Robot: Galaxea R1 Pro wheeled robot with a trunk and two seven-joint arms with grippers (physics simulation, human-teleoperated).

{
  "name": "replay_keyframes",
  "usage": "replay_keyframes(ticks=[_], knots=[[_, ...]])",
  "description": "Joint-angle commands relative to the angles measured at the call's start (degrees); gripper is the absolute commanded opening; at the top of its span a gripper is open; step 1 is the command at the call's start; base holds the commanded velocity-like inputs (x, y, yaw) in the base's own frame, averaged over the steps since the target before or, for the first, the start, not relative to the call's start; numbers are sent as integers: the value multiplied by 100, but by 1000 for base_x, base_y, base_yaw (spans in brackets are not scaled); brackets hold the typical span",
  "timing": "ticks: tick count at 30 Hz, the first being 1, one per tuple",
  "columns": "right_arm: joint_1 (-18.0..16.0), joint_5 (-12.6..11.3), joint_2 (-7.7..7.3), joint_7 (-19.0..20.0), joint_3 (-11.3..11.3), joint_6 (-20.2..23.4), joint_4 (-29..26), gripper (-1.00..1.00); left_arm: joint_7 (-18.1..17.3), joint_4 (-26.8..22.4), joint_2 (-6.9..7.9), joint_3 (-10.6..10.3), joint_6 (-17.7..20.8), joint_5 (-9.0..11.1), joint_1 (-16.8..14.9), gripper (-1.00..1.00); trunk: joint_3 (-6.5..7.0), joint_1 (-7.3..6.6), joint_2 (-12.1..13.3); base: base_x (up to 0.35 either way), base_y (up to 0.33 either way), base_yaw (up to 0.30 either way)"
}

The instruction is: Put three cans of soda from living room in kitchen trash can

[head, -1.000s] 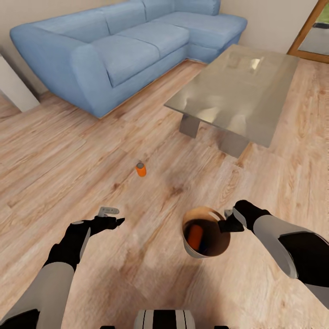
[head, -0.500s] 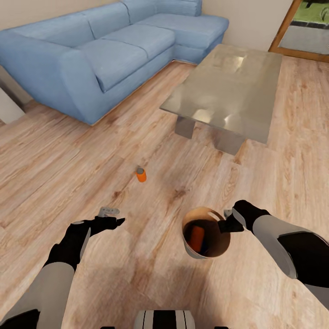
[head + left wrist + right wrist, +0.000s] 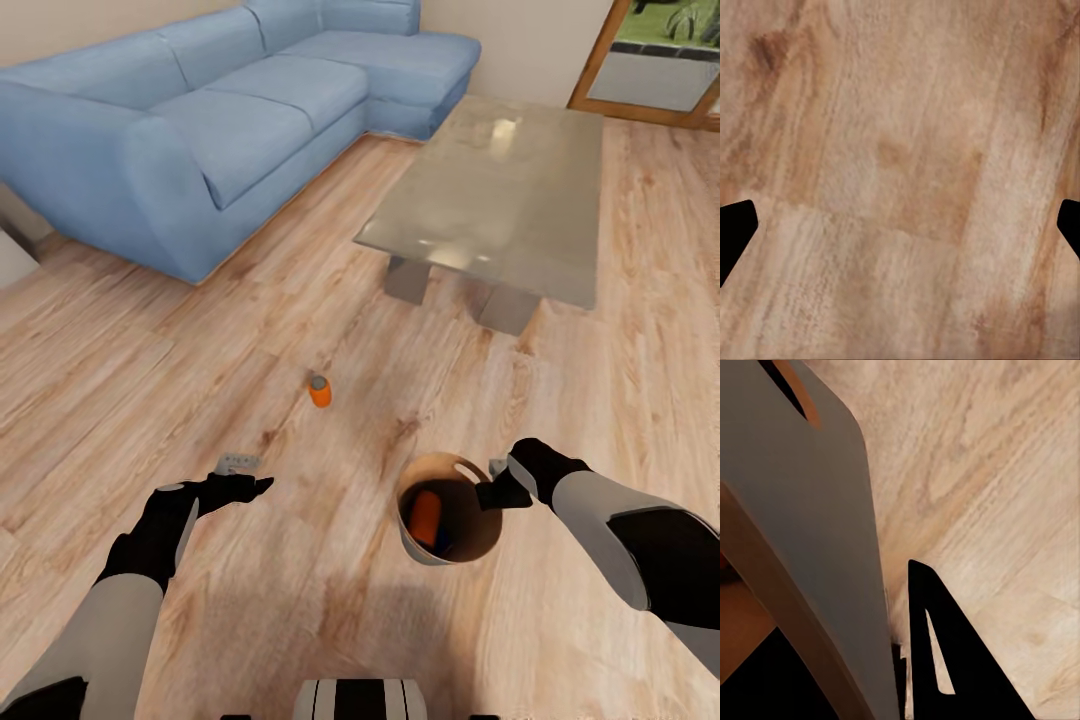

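Our right end effector (image 3: 492,490) grips the bin (image 3: 448,545) rim; our left (image 3: 246,476) gapes empty near a can (image 3: 320,391).

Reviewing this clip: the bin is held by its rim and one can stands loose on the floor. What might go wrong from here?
1. The right end effector pinches the trash can only at its rim, so it may tilt or slip and spill the soda can inside.
2. The soda can on the floor stands alone ahead; a nudge from the open left end effector could tip it and send it rolling, perhaps toward the coffee table.
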Motion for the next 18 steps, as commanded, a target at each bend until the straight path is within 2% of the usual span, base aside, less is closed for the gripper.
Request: replay_keyframes(ticks=[1,7,15,18], knots=[[-1,-79,1,12,-67,11,1,-100,-2,0,0,0,1,0,0,100,0,0,0,71,313,-243],[-1,-79,-8,12,-70,11,1,-100,-3,0,0,-8,2,0,0,100,0,0,0,72,313,-248],[-1,-79,-29,12,-77,11,1,-100,7,0,0,-171,2,0,0,100,0,0,0,82,313,-251],[-1,-79,-32,12,-152,11,1,-100,4,0,0,-189,3,5,0,100,1,0,0,106,313,-252]])
